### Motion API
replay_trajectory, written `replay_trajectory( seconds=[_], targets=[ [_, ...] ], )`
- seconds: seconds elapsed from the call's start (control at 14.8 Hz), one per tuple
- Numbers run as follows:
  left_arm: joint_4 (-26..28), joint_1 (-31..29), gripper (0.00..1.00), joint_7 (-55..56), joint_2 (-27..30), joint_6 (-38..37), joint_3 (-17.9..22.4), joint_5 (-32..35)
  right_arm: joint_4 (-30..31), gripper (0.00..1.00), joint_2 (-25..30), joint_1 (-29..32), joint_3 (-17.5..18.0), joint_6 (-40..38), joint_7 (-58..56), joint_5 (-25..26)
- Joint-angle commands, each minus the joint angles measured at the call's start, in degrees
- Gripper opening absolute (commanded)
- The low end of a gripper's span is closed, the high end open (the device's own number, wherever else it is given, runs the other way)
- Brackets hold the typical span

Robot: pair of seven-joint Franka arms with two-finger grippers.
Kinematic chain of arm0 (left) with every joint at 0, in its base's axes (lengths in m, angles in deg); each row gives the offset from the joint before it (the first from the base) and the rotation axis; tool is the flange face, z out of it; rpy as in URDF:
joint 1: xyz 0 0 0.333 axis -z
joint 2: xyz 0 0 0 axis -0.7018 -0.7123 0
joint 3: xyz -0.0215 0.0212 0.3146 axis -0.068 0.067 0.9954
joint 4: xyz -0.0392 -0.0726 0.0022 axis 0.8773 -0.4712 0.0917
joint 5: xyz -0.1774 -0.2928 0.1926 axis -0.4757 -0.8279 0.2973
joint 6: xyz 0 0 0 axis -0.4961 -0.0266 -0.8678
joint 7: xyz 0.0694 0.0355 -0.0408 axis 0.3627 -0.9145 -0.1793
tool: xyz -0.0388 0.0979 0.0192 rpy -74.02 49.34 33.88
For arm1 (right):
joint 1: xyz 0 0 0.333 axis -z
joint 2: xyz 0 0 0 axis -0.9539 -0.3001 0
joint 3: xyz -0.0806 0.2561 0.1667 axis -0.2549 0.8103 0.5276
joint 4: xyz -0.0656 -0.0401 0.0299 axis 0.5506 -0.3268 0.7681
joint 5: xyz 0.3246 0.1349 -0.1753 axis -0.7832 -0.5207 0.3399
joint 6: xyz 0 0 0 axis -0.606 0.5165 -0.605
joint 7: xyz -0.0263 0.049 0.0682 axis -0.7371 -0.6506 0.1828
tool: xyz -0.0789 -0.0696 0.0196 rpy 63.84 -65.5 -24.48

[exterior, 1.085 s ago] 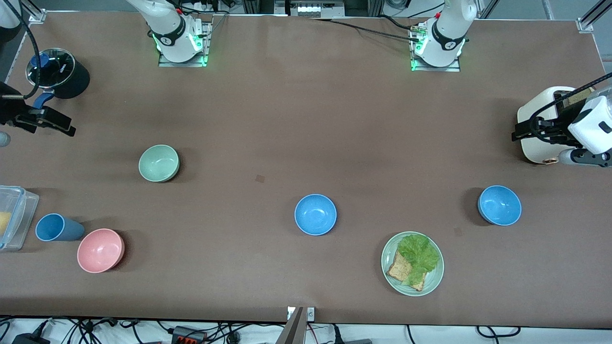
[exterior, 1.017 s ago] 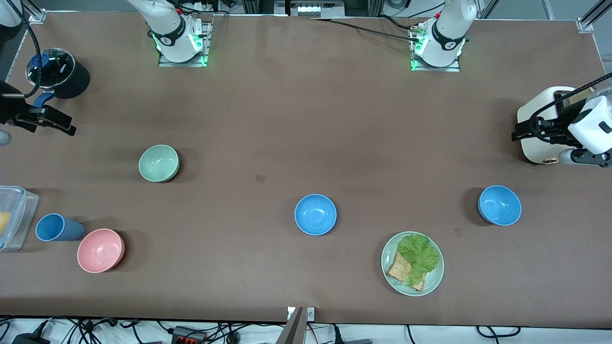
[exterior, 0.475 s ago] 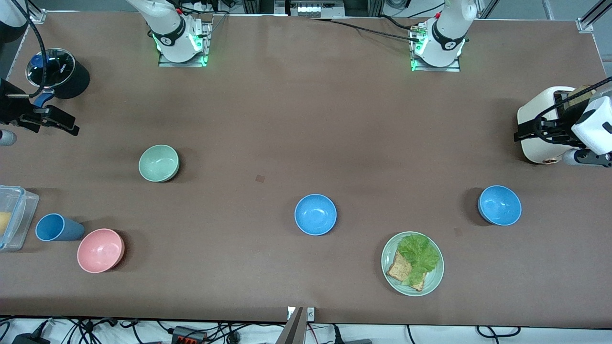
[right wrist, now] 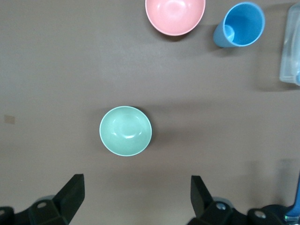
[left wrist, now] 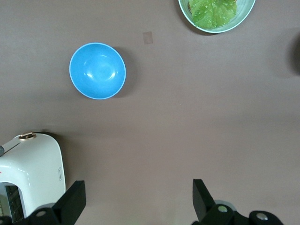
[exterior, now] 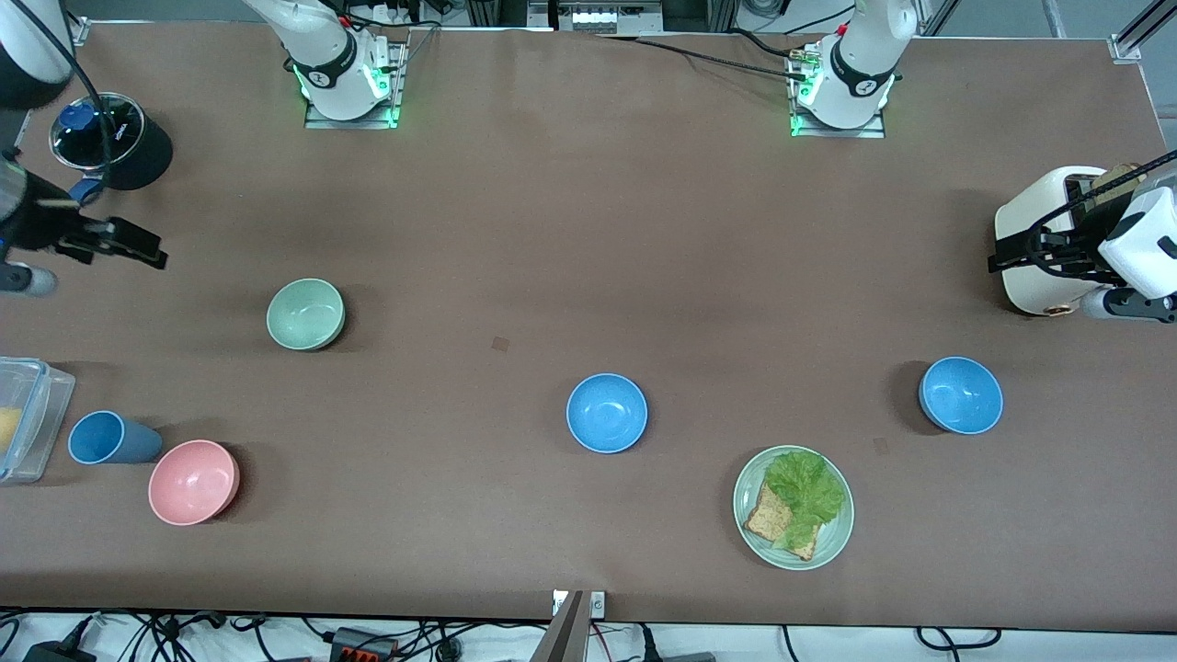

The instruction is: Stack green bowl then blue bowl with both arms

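Two black two-finger grippers are hanging over the matte brown table [exterior: 588, 230], neither gripping anything. The right gripper [exterior: 138, 251] is hovering at the right arm's end of the table, at mid-upper frame height near a black round pot with a glass lid [exterior: 110, 138], its fingers spread wide apart in the right wrist view [right wrist: 136, 199]. The left gripper [exterior: 998, 256] is hovering at the left arm's end beside a glossy white rounded toaster [exterior: 1030, 230], and its fingers are also standing wide apart [left wrist: 136, 204].

The small round matte mint-green bowl [exterior: 305, 314] is sitting upright and empty at mid-frame height toward the right arm's end, directly under the right wrist camera [right wrist: 125, 131].

One plain round central sky-blue bowl [exterior: 607, 413] is sitting empty just below frame centre. A second sky-blue bowl [exterior: 961, 395] is sitting empty toward the left arm's end, also showing in the left wrist view [left wrist: 97, 71].

A flat pale-green plate [exterior: 741, 506] is sitting low in the frame, carrying a bread slice [exterior: 768, 521] and crinkled lettuce [exterior: 807, 485].

Low at the right arm's end, a round pink bowl [exterior: 193, 482] and a tall blue cup [exterior: 110, 438] are sitting empty side by side. A clear plastic box [exterior: 32, 405] beside them is holding something yellow.
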Motion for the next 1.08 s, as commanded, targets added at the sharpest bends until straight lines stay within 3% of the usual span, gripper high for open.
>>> replay_trajectory(
  seconds=[0.0, 0.54, 1.02],
  targets=[
    [0.18, -0.30, 1.00, -0.83, 0.32, -0.20, 0.02, -1.33, 0.57, 1.00, -5.86, -0.72, 0.08, 3.14, 1.21, 0.47],
    [0.18, -0.30, 1.00, -0.83, 0.23, -0.20, 0.11, -1.24, 2.67, 1.00, -18.88, 0.16, -0.18, 7.44, 1.21, 0.47],
    [0.27, -0.30, 1.00, -0.83, -0.56, -1.25, 0.11, -0.81, 13.57, 1.00, -20.74, 0.25, -0.18, 18.25, 1.21, 0.12]
  ],
)
